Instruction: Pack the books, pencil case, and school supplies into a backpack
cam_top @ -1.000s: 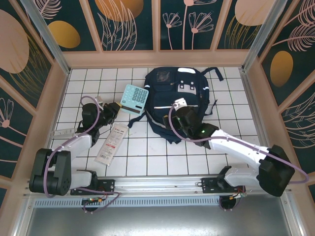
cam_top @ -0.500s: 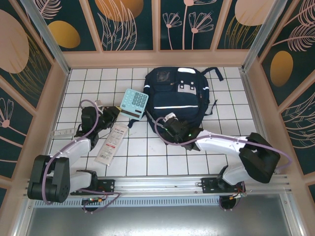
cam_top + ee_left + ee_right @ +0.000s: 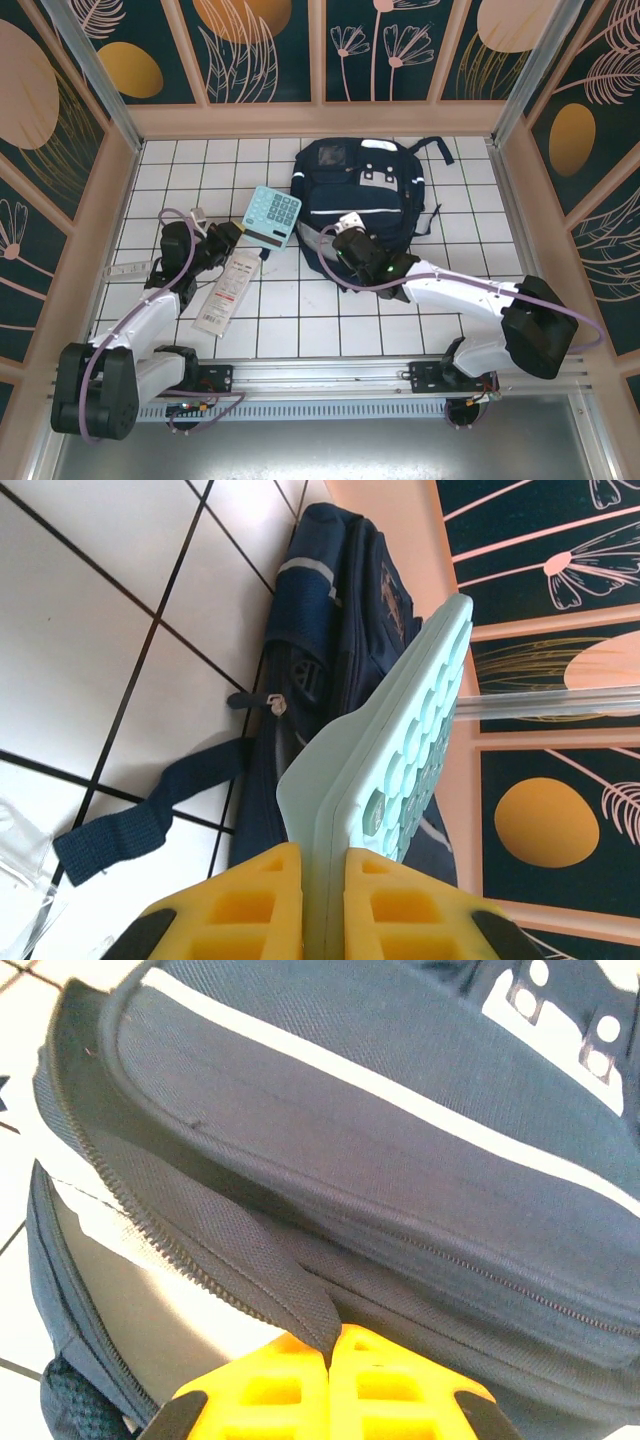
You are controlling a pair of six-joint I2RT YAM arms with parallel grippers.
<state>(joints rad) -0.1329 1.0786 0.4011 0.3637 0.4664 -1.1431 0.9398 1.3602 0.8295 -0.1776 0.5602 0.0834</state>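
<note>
Right gripper [image 3: 330, 1345] pinches the opening flap [image 3: 250, 1250] of the backpack [image 3: 400, 1110]; left gripper [image 3: 320, 858] clamps the calculator [image 3: 400, 750], best slid in edge-first

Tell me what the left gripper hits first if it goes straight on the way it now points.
Probably the backpack. The left gripper is clamped on the calculator and points toward the bag's side, so the calculator's far edge would likely touch the fabric before the fingers do. Depth is hard to judge here.
</note>
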